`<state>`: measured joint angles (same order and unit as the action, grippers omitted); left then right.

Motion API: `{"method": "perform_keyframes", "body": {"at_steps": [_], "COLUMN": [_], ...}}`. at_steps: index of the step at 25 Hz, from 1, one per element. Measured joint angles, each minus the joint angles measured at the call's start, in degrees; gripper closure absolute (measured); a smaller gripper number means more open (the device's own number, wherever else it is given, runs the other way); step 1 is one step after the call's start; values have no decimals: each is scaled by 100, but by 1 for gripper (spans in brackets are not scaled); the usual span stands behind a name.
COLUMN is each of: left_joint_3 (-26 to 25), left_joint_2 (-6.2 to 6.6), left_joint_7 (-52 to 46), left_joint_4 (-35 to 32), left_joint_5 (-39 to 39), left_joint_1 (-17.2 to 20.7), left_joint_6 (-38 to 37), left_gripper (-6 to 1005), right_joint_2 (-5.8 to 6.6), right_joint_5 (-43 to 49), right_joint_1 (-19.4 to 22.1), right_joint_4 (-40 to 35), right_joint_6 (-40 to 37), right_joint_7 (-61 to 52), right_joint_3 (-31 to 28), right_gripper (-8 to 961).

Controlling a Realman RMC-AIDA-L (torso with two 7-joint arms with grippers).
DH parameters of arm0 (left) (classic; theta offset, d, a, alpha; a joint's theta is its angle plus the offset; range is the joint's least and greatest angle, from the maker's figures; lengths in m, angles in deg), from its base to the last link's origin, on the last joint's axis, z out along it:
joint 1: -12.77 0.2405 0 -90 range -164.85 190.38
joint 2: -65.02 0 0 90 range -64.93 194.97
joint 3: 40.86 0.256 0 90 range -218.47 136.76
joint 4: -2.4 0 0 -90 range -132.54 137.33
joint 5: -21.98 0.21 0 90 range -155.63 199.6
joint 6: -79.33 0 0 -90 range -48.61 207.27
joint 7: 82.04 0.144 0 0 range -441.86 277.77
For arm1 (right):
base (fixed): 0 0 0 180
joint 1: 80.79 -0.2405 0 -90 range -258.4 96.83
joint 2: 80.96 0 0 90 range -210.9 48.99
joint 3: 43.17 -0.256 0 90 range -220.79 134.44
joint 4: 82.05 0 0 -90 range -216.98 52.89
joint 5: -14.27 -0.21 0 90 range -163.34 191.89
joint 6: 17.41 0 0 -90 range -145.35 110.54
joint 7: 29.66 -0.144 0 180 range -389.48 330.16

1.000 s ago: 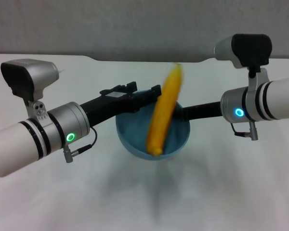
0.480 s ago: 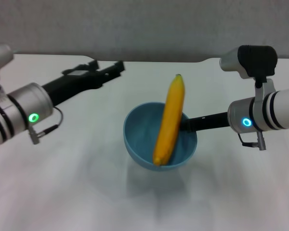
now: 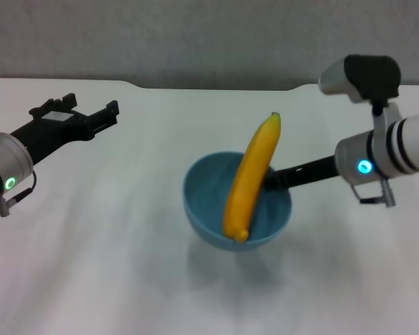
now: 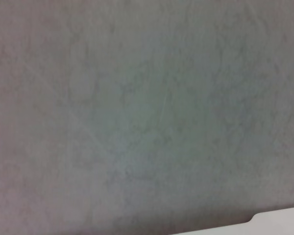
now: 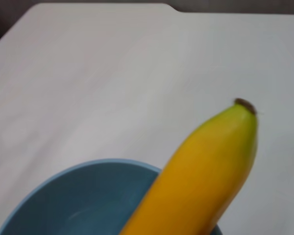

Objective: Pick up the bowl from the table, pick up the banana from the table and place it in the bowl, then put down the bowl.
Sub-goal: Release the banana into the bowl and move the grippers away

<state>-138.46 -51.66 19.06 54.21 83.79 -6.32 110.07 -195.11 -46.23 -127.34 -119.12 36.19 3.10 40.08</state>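
Observation:
The light-blue bowl (image 3: 209, 202) hangs a little above the white table (image 3: 126, 265), with its shadow below it. My right gripper (image 3: 274, 179) is shut on the bowl's right rim, partly hidden behind the banana. The yellow banana (image 3: 250, 178) leans upright inside the bowl, its lower end against the near rim and its dark tip sticking out over the far rim. The right wrist view shows the banana (image 5: 206, 171) and the bowl (image 5: 83, 196) up close. My left gripper (image 3: 92, 110) is open and holds nothing, well to the left of the bowl, above the table.
A grey wall (image 3: 209, 35) runs behind the table's far edge, which has a shallow notch (image 3: 216, 88). The left wrist view shows mostly the wall (image 4: 137, 107) and a corner of the table (image 4: 279, 223).
My left gripper has let go of the banana and drawn back to the left. The banana now rests in the bowl. The bowl and right gripper have shifted slightly right and toward me.

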Motion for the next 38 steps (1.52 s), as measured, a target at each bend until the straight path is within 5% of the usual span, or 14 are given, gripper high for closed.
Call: {"method": "perform_keyframes", "body": {"at_steps": [10, 16, 38], "left_joint_3": [-125, -207, -191], "left_joint_2": [-5, -10, -10], "left_joint_7": [168, 235, 396], "left_joint_4": [-90, -113, -341], "left_joint_5": [-79, -81, -567], "left_joint_1": [-5, 25, 90], "left_joint_6": [-52, -145, -158], "left_gripper": [89, 90, 91], "right_joint_2": [-34, -166, -175], "right_joint_5": [1044, 994, 694], "right_joint_1": [-950, -864, -156], "right_joint_4": [943, 1016, 1056], "right_joint_6": [199, 199, -210], "right_joint_7": [183, 260, 377], "right_joint_3": [-675, -598, -464], "right_gripper": [908, 908, 906]}}
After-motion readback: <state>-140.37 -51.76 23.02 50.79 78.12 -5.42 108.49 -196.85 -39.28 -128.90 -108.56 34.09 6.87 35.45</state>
